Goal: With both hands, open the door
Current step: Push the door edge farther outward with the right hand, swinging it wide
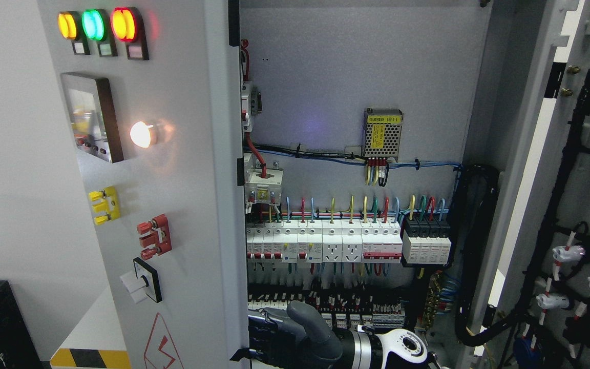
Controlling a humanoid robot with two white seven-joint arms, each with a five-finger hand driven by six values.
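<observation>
Holding its fingers open at the left door [192,205] edge, the right hand [295,333] sits below a yellow "(B1)" label [383,119].

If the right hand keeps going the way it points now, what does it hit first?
Probably the inner edge of the left door. The right hand points left and already sits at that edge; whether they touch is unclear.

Industrial electrical room: open switchgear cabinet [356,66], breaker rows [325,243], indicator lamps [95,24]
</observation>
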